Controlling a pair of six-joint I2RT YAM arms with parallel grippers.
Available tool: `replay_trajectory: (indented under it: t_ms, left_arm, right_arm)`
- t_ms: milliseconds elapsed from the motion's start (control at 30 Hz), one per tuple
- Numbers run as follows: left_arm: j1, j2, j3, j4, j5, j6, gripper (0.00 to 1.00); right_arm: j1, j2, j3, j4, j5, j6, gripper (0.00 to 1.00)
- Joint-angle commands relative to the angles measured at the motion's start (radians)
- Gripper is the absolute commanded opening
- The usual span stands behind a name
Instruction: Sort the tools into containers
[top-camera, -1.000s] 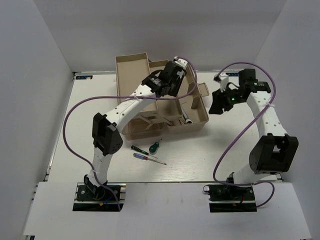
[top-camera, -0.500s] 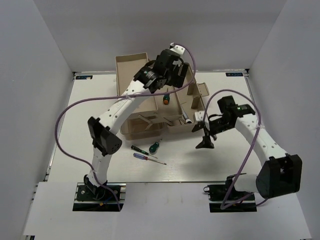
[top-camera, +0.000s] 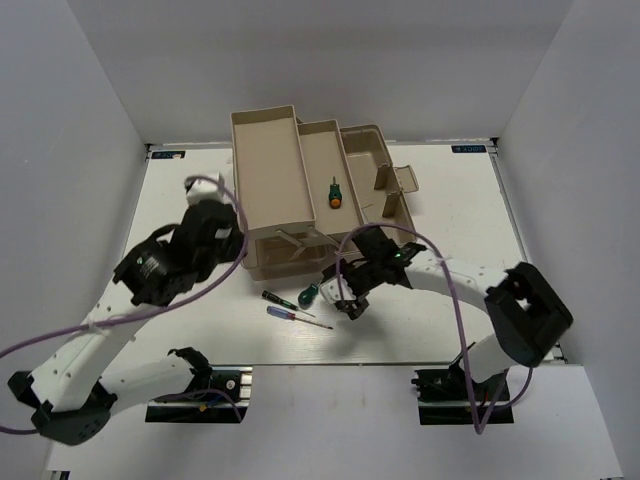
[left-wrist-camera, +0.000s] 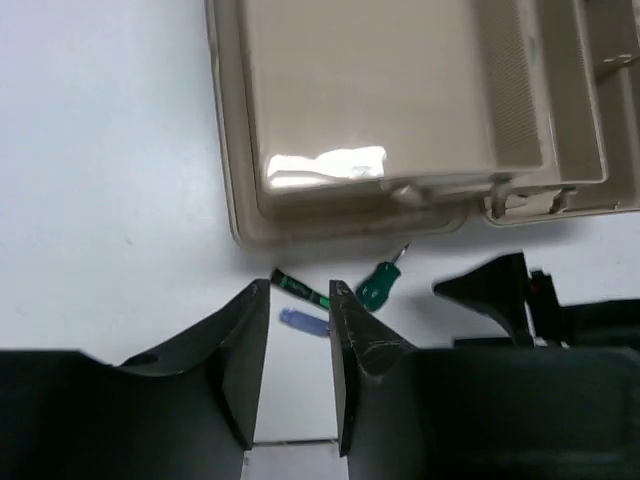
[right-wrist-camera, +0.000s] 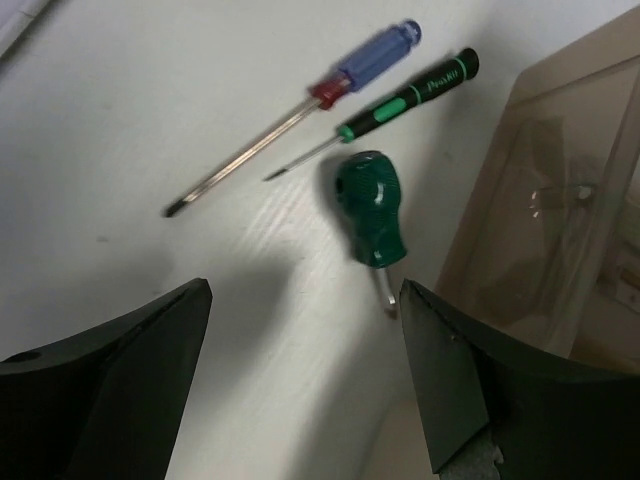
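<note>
The tan toolbox (top-camera: 385, 150) stands open with its beige trays (top-camera: 265, 170) fanned out. A green-handled screwdriver (top-camera: 334, 193) lies in the middle tray. In front of the box lie three tools: a black-and-green screwdriver (right-wrist-camera: 420, 90), a blue-handled screwdriver (right-wrist-camera: 375, 55) and a stubby green screwdriver (right-wrist-camera: 368, 215). My right gripper (right-wrist-camera: 305, 290) hovers open just above and beside the stubby one, with nothing between its fingers. My left gripper (left-wrist-camera: 298, 295) is raised over the table left of the box (top-camera: 228, 243), its jaws narrowly apart and empty.
The translucent brown lower body of the toolbox stands close to my right gripper's right finger. White walls close in the table on the left, right and back. My right gripper (top-camera: 345, 298) sits in front of the box, to the right of the loose screwdrivers (top-camera: 290, 305).
My left arm has pulled back from over the toolbox to the left, leaving the green-handled screwdriver in the middle tray. My right arm has swung down to the screwdrivers in front of the box.
</note>
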Motion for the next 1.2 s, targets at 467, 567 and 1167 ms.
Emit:
replay_trajectory:
  t_ms: [467,567,1167]
  left_arm:
    - [0.002,-0.306,-0.449,-0.165,0.042,-0.424,0.58]
    - [0.002,-0.317,-0.48,-0.149,0.077,-0.424,0.58]
    - [0.002,-0.219,-0.684,0.234,0.341,-0.358,0.61]
  right_arm:
    - [0.195,0.267,0.157,0.236,0.25,0.019,0.76]
    - [0.224,0.292,0.134,0.251,0.276,0.004,0.74]
    - [0.263,0.353,0.131,0.175,0.483,0.007,0.62]
